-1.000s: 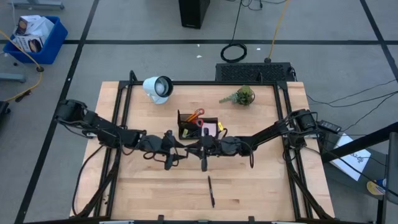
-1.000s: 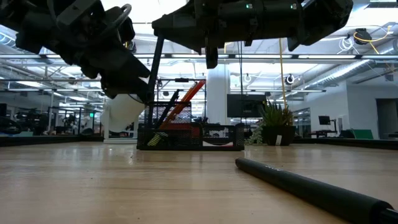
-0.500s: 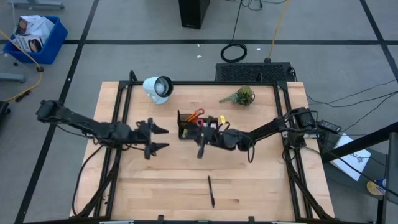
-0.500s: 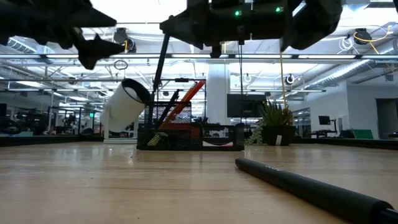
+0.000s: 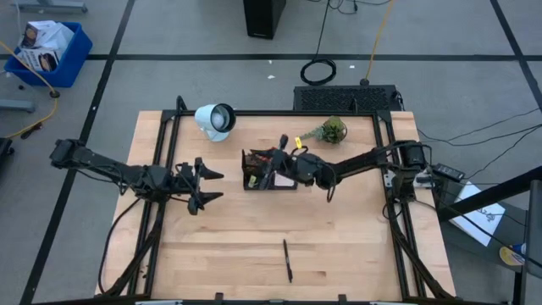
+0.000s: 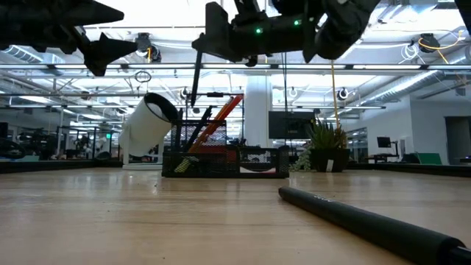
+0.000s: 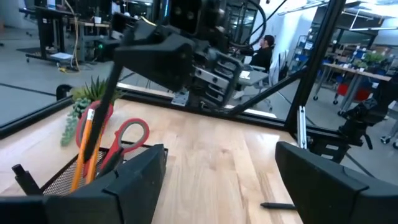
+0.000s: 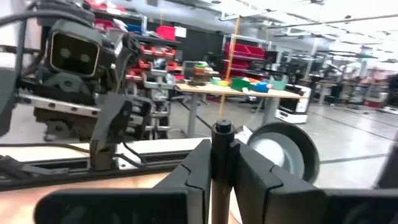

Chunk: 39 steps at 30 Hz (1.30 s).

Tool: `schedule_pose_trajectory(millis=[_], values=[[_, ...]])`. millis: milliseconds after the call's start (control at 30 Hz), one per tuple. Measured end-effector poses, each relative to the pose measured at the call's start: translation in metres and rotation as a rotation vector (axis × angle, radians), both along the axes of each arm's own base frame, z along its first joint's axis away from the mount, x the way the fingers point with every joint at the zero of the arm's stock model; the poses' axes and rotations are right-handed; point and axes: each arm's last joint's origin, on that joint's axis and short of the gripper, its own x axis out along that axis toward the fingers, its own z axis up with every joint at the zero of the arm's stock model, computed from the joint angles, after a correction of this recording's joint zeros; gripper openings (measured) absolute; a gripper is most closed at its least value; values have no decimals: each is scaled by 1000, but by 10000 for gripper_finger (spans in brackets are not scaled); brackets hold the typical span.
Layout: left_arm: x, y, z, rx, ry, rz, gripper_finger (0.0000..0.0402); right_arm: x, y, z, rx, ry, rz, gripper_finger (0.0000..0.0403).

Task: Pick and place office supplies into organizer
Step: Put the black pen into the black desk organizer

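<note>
**Right arm carries a pen over the organizer**

Since a second ago, the right gripper point(image 5: 269, 169) has swung from the middle of the table toward the far side and now hangs over the organizer point(image 5: 254, 184). Its fingers are nearly closed, pinching a black pen point(image 8: 220, 163). From the right wrist camera the pen stands upright between the two fingers, its top end poking above them. From table height, the held pen hangs as a thin dark line above the organizer's left end.

Meanwhile the left gripper point(image 5: 206, 185) has pulled back from the centre to the left part of the table. Its fingers have spread wide and hold nothing. It hovers above the wood, well apart from the organizer.

The organizer is a small black mesh tray, a little beyond the middle of the table. Red-handled scissors point(image 7: 124, 138) and orange pencils point(image 7: 87, 146) already stand in its left section, leaning. A pink sticky-note pad point(image 5: 286, 176) lies in the right part.

A second black pen point(image 5: 287, 259) lies loose on the near part of the table, well apart from both grippers. A white round lamp point(image 5: 215, 120) sits at the far left, and a small green plant point(image 5: 330, 130) at the far right.
</note>
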Motion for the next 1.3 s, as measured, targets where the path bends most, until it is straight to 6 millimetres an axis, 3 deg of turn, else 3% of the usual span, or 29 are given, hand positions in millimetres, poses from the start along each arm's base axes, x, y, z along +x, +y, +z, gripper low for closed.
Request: schedule_pose_trajectory(millis=[200, 433, 500, 700, 933, 1067, 1300], values=[[0, 0, -1, -5, 8, 0, 301, 7, -13, -13, 29, 15, 18, 31], [0, 0, -1, -12, 10, 0, 302, 22, -18, -58, 47, 79, 23, 67], [0, 0, -1, -25, 6, -1, 303, 23, -15, -56, 9, 64, 5, 94], [0, -1, 0, -44, 3, -6, 296, 24, -1, -26, -72, -4, 28, 179], [0, -1, -3, -45, 31, -8, 303, 7, 52, 23, -202, 1, 132, 218], [0, -1, -6, -49, 66, -2, 300, -7, 94, 26, -207, 115, 110, 206], [-1, 0, -10, -33, 100, 5, 294, -27, 153, 20, -148, 164, 106, 180]])
